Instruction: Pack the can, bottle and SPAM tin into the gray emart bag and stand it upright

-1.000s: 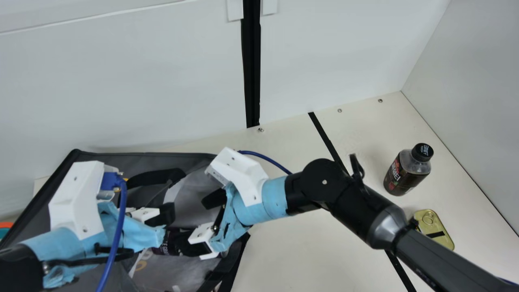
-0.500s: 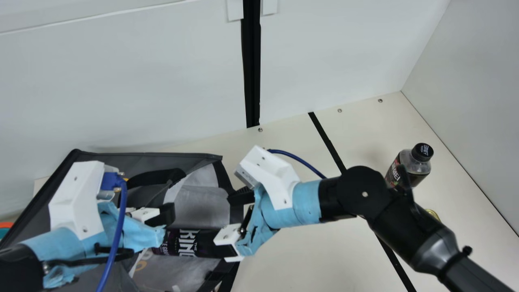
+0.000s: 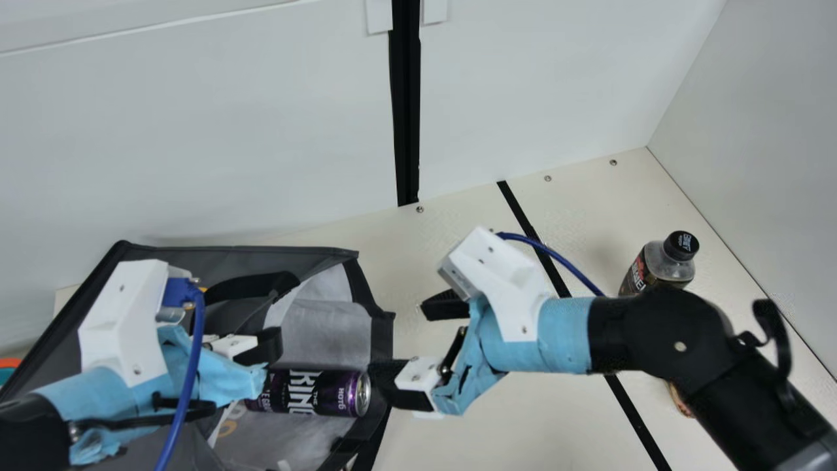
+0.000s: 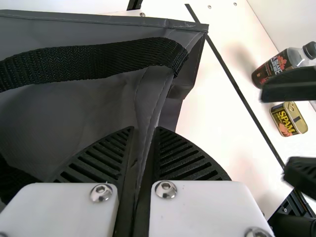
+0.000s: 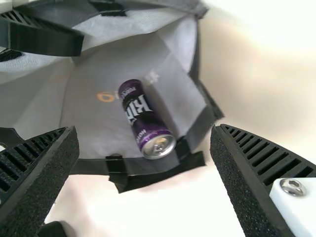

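Note:
The gray bag (image 3: 382, 313) lies on its side at the left of the main view, its mouth facing right. Inside it rests the purple can (image 3: 320, 392), lying down near the mouth. My left gripper (image 3: 261, 360) is shut on the bag's edge; in the left wrist view, folded gray cloth runs between the fingers of my left gripper (image 4: 144, 153). My right gripper (image 3: 418, 347) is open and holds nothing, just outside the bag's mouth; in the right wrist view the can (image 5: 143, 118) appears between the spread fingers of my right gripper (image 5: 145, 148). The bottle (image 3: 654, 265) and SPAM tin (image 4: 288, 119) stand on the table.
A black tape strip (image 3: 529, 229) crosses the cream table (image 3: 458, 229) between bag and bottle. White walls (image 3: 523, 85) rise behind and at the right. My right forearm extends over the table in front of the bottle. An orange-rimmed object (image 3: 9, 362) is at the far left.
My right gripper has drawn back to the right, out of the bag, leaving the can lying inside with its end exposed. My left arm and the bag have stayed put.

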Action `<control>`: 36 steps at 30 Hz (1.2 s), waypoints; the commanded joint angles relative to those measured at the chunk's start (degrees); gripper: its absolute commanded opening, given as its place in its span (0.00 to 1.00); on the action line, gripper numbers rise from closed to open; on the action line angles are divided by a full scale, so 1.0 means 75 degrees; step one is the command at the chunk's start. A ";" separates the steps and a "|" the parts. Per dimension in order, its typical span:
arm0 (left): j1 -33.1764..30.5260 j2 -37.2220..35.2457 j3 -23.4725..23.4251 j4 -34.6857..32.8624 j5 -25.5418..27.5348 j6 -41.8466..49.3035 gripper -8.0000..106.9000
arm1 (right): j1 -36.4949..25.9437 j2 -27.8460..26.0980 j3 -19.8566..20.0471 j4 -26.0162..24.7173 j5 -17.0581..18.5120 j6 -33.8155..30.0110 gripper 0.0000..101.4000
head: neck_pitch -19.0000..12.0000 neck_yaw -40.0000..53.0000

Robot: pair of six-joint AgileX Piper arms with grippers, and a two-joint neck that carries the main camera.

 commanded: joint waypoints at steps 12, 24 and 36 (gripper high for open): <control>0.0000 0.0000 0.0000 0.0000 0.0000 0.0000 0.00 | -0.0501 -0.0945 -0.0233 -0.1204 0.0430 0.1072 0.94 | -0.0173 -0.0007; 0.0000 0.0000 0.0000 0.0000 0.0000 0.0000 0.00 | -0.0922 -0.1648 -0.0543 -0.2346 0.0875 0.1940 0.94 | -0.0173 -0.0007; 0.0000 0.0000 0.0000 0.0000 0.0000 0.0000 0.00 | -0.1918 -0.2057 -0.1098 -0.2995 0.1732 0.2091 0.94 | -0.0173 -0.0007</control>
